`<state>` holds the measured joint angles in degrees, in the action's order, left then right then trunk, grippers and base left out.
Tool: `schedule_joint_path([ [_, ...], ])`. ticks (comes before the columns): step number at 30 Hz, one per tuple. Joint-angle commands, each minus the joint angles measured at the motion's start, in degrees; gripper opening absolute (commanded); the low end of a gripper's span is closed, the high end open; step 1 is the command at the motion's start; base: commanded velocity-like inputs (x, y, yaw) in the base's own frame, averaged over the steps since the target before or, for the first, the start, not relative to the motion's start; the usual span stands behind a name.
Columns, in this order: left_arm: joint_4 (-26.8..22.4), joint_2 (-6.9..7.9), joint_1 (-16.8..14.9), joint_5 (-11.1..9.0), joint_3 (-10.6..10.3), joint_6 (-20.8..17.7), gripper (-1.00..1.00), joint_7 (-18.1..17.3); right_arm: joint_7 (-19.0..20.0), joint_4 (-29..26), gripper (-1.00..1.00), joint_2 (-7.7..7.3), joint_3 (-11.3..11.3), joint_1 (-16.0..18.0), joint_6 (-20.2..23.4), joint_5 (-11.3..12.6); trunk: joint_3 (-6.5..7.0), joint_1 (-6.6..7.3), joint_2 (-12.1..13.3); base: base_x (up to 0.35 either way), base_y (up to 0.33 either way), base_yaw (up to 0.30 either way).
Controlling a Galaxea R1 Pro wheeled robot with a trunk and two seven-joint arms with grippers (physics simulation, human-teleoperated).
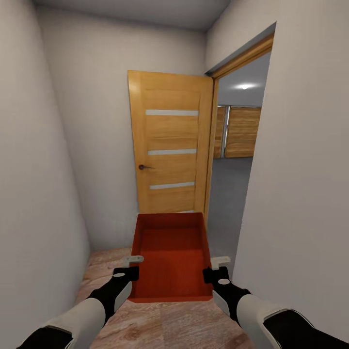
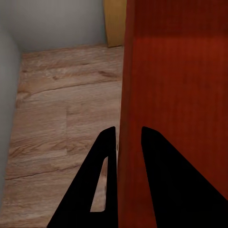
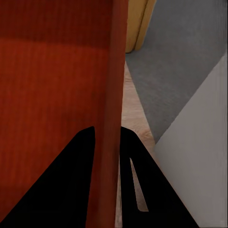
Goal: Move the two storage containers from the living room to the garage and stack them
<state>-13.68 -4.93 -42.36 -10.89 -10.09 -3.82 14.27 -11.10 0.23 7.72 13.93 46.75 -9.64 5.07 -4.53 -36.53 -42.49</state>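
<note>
Just one container (image 1: 170,257), two claws.

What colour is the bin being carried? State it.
Orange-red, plain, no pattern: the bin shows best in the head view.

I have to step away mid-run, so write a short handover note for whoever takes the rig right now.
Left gripper: jaws shut on the left wall of the storage container.
Right gripper: jaws shut on its right wall.
The container is held level in front of the trunk, empty, above wood-plank flooring in a narrow hallway.
Ahead: an open wooden door; the doorway at the right leads to grey concrete floor.
Done: one container picked up and carried this far.
Left: go through the doorway, set it down, fetch the second container, stack.
</note>
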Motion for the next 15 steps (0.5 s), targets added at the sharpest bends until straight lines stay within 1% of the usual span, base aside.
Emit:
schedule_joint_path([
  [1, 0.1, 2.99, 0.0, -0.7, 0.7, -0.4, -1.0, 1.3, -1.7, -0.1, -1.0, 0.02, -1.5, 0.1, -0.6, 0.4, -0.09, -0.02, -0.1, 0.072, 0.061, -0.282],
  [5, 0.1, 2.99, 0.0, -0.7, 0.7, -0.4, -1.0, 1.3, -1.7, -0.1, -1.0, 0.02, -1.5, 0.1, -0.6, 0.4, -0.09, -0.02, -0.1, 0.167, 0.151, -0.282],
  [15, 0.1, 3.0, 0.0, -0.7, 0.7, -0.4, -1.0, 1.3, -1.7, -0.1, -1.0, 0.02, -1.5, 0.1, -0.6, 0.4, -0.09, -0.02, -0.1, 0.24, 0.217, -0.282],
])
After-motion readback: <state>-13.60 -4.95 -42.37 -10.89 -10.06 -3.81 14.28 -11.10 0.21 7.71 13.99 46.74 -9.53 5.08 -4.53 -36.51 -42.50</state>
